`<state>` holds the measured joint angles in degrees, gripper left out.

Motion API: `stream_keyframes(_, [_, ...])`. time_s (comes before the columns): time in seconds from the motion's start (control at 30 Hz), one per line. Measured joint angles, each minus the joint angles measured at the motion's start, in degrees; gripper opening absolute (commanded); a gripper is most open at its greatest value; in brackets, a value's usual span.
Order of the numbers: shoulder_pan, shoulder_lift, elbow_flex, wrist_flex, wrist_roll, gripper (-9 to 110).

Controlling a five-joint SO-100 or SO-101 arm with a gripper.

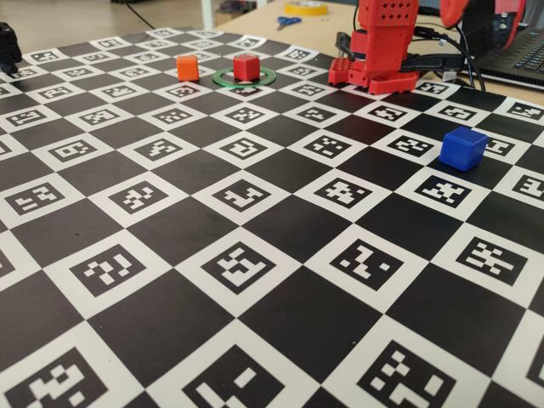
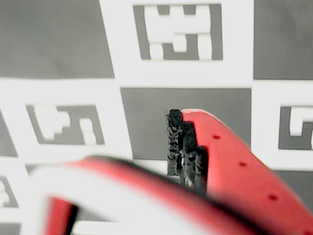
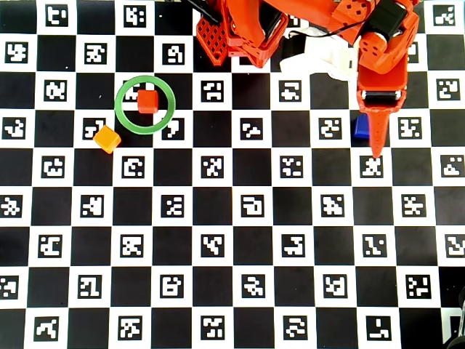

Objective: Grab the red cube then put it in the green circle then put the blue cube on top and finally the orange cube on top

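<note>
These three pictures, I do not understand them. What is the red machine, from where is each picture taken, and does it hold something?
The red machine is a small robot arm with a two-finger gripper. One camera stands low beside the checkered board, one looks straight down, and one rides on the arm's wrist, showing the gripper close up. On the board, the red cube sits inside the green circle, the orange cube lies just outside it, and the blue cube is apart, beside the gripper. The gripper appears shut and holds nothing.

A checkerboard mat (image 3: 232,218) of black squares and white marker tiles carries the green circle (image 3: 145,104) with the red cube (image 3: 148,100) inside it, the orange cube (image 3: 107,138) just beside the ring, and the blue cube (image 1: 463,148) well apart.
</note>
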<state>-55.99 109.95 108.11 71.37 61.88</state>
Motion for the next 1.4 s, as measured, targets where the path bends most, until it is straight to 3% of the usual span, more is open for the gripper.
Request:
stream_keyframes(0.77, [-0.70,-20.21,-0.09,-4.04,2.81,53])
stream_keyframes(1.4, [-0.70,-25.40,0.97,-12.30,2.81,52])
